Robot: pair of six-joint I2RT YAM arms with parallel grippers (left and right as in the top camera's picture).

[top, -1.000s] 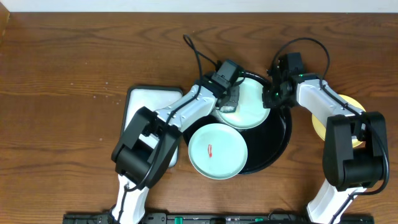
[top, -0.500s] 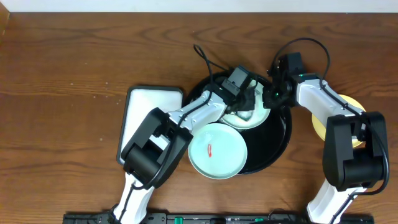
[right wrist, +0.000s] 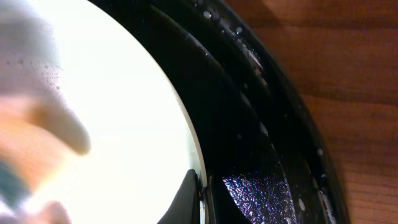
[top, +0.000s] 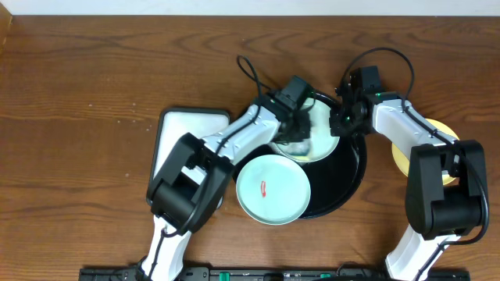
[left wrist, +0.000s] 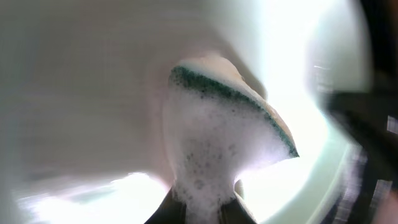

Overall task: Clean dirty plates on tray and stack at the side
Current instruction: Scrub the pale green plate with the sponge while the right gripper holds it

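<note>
The wooden table (top: 94,70), the black tray (top: 353,176) at its middle and the white sponge dish (top: 187,125) to the tray's left lie as they did a second ago. So do the three plates. One mint plate (top: 322,133) sits at the back of the tray. The other mint plate (top: 281,199), with a red smear (top: 264,188) at its centre, lies at the front, overhanging the tray's rim. The yellow plate (top: 439,129) rests on the table to the right of the tray, partly under the right arm.

The left arm alone has moved. Half a second ago its gripper was further right on the back plate. It has now slid back toward that plate's left edge.

The left arm reaches in from the lower left. The left gripper (top: 295,139) points down onto the back plate, and its fingers (left wrist: 166,214) are clamped on a foamy sponge (left wrist: 217,137) with a green scouring face, pressed to the pale plate.

The right arm bends in from the right. The right gripper (top: 341,125) is closed on the right rim of the same plate, its fingers (right wrist: 186,198) pinching the edge just inside the wet tray wall.
</note>
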